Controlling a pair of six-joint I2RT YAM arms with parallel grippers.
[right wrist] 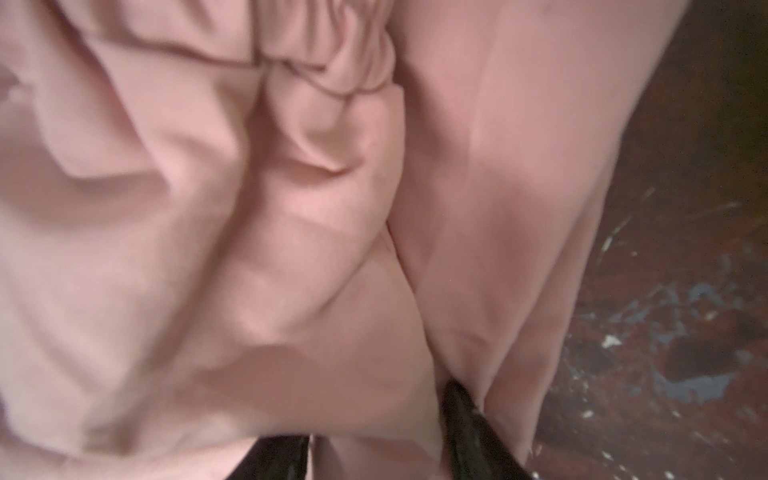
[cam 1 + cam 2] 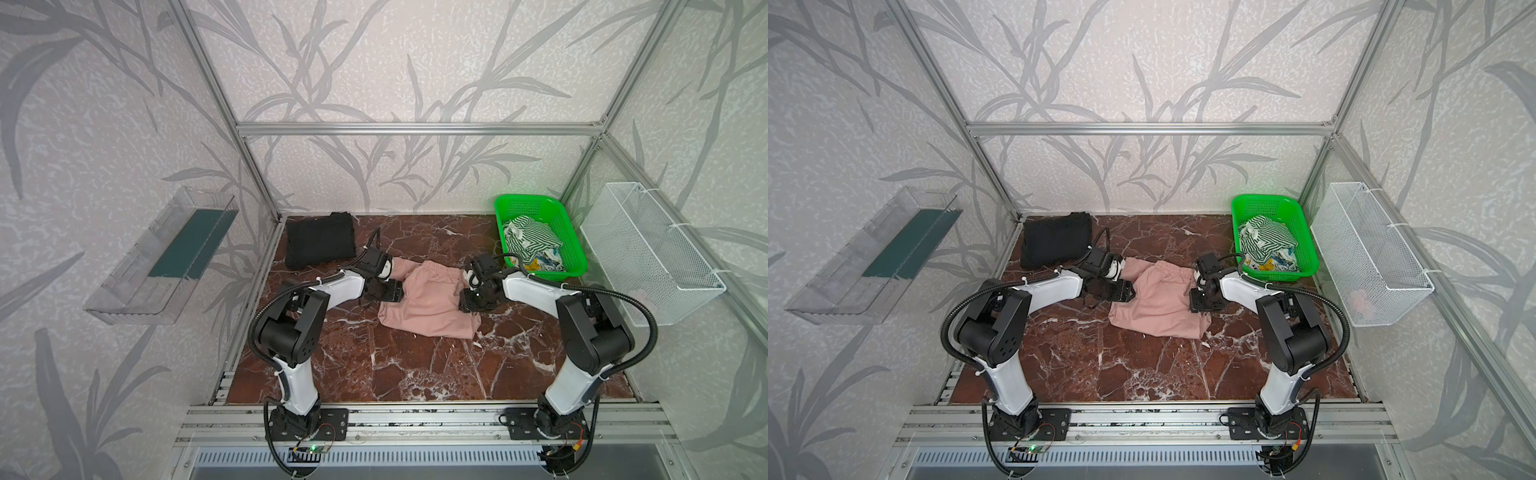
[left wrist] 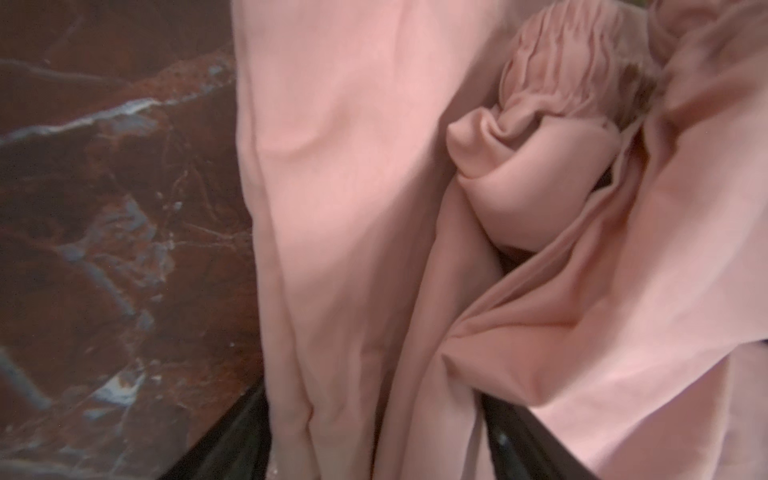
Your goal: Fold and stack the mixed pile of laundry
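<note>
Dusty-pink shorts (image 2: 432,303) (image 2: 1158,303) lie crumpled at the table's middle. My left gripper (image 2: 401,293) (image 2: 1131,293) is at their left edge; in its wrist view pink folds (image 3: 353,166) fill the wide gap of the gripper (image 3: 374,415) and touch both fingers. My right gripper (image 2: 463,301) (image 2: 1192,301) is at the right edge, part open around a bunch of pink cloth (image 1: 208,208) that sits in the gripper (image 1: 374,436). A folded black T-shirt (image 2: 320,241) (image 2: 1057,239) lies at the back left. Striped cloth (image 2: 530,237) (image 2: 1266,237) and a multicoloured piece (image 2: 540,262) (image 2: 1277,262) sit in the green basket.
The green plastic basket (image 2: 570,232) (image 2: 1305,232) stands at the back right, just behind my right arm. A white wire basket (image 2: 648,253) (image 2: 1370,249) hangs on the right frame. A clear tray (image 2: 166,253) hangs on the left wall. Brown marble shows toward the front.
</note>
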